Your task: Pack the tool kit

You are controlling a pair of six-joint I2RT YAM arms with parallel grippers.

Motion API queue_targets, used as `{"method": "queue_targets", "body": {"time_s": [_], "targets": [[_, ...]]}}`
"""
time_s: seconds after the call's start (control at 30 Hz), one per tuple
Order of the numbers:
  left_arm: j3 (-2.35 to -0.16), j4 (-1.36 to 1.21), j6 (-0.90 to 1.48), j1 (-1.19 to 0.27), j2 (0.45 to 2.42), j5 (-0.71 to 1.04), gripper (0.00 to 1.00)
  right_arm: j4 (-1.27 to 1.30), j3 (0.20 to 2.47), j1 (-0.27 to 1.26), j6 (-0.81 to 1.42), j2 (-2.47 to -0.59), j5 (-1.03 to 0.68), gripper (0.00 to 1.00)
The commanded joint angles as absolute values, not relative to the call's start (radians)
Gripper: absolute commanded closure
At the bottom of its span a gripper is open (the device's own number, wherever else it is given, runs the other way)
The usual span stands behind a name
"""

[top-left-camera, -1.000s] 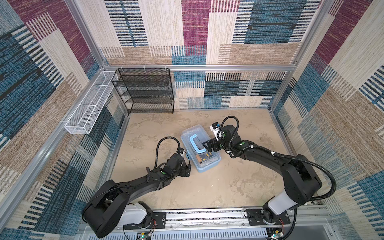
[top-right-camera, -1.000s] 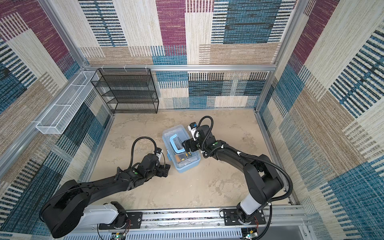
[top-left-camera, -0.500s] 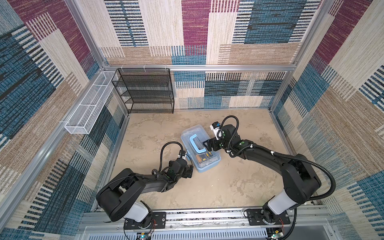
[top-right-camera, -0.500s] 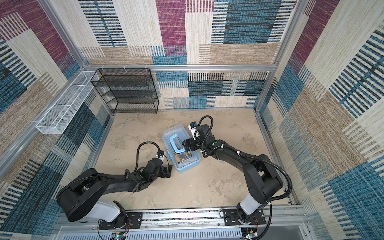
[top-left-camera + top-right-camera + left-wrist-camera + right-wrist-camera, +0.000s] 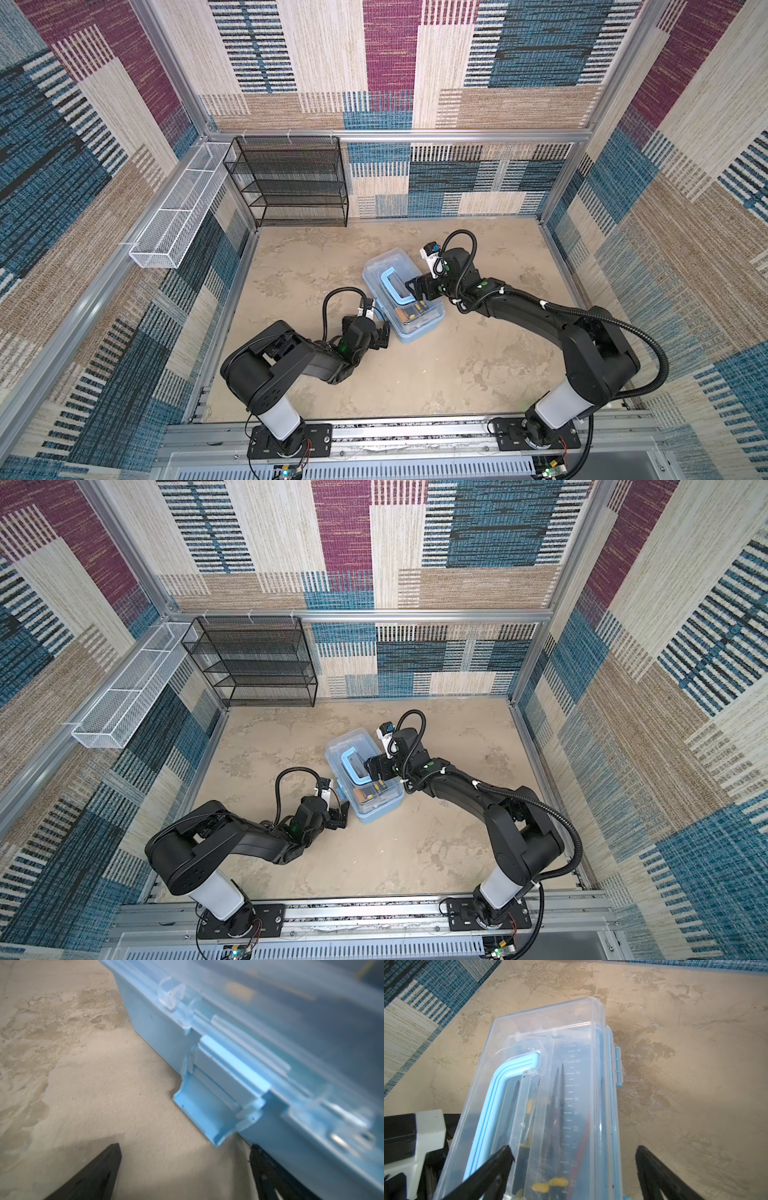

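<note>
1. The left gripper (image 5: 381, 335) lies low on the mottled beige tabletop (image 5: 415, 374). Its jaws are spread wide and hold nothing, just beside one long side of the kit.
2. Facing it, the light blue plastic latch (image 5: 218, 1093) looks swung outward rather than snapped; I judge that fastening it is what's left.
3. The tool kit, a light blue plastic box with a clear lid (image 5: 388, 264), sits mid-table with the lid down. Dark-shafted, yellow-handled tools (image 5: 562, 1084) show inside, so the packing looks done.
4. The right gripper (image 5: 412, 288) hangs open over the lid and grips nothing, one finger above the blue handle (image 5: 508, 1064), the other past the box's edge.
</note>
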State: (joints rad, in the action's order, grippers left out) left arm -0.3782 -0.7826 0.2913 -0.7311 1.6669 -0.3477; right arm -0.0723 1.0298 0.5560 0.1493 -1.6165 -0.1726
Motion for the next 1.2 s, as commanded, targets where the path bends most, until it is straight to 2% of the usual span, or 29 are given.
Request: {"method": "queue_targets", "body": {"time_s": [0.0, 1.17], "targets": [[-0.368, -0.892, 0.249, -0.732, 1.681, -0.35, 0.0, -0.098, 1.037, 0.557, 0.152, -1.627, -0.156, 0.06], [-0.361, -0.858, 0.187, -0.732, 1.621, -0.465, 0.18, -0.069, 0.983, 0.557, 0.169, -1.601, -0.124, 0.07]]}}
